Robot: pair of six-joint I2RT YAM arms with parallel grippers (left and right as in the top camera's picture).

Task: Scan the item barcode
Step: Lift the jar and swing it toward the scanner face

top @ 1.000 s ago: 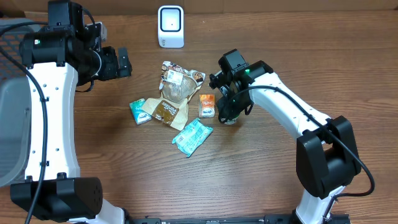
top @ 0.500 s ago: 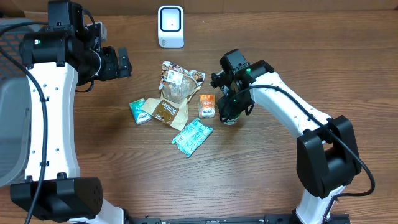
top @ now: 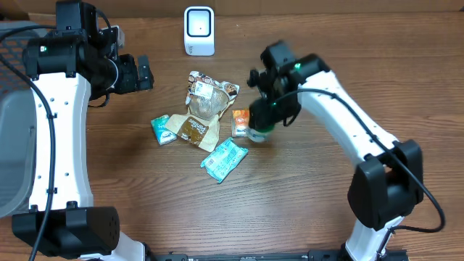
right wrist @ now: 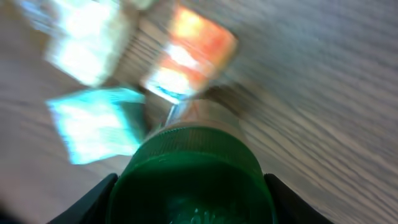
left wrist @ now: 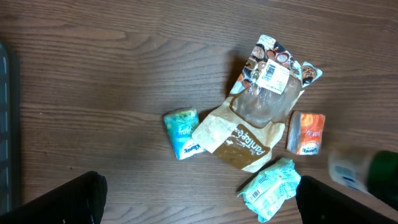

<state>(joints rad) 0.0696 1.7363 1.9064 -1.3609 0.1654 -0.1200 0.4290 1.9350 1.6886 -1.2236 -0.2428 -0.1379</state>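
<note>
- Right gripper clamped on the green-capped bottle, which I have just lifted off the table's middle.
- Scanner waits at the far edge; carry follows.
- Left gripper: jaws apart, empty.

Table: wood, visible grain, low satin sheen.
Bottle: pale body, material hard to tell; cap green plastic, soft sheen.
Scanner: white plastic, smooth, glossy.
Teal wrapper: crinkled plastic film, shiny.
Brown bag: matt paper, creased.
Clear pouch: transparent glossy film, printed top.
Orange packet: slick, glossy.
My arm shells: smooth white plastic.
My left fingers: matt black.
</note>
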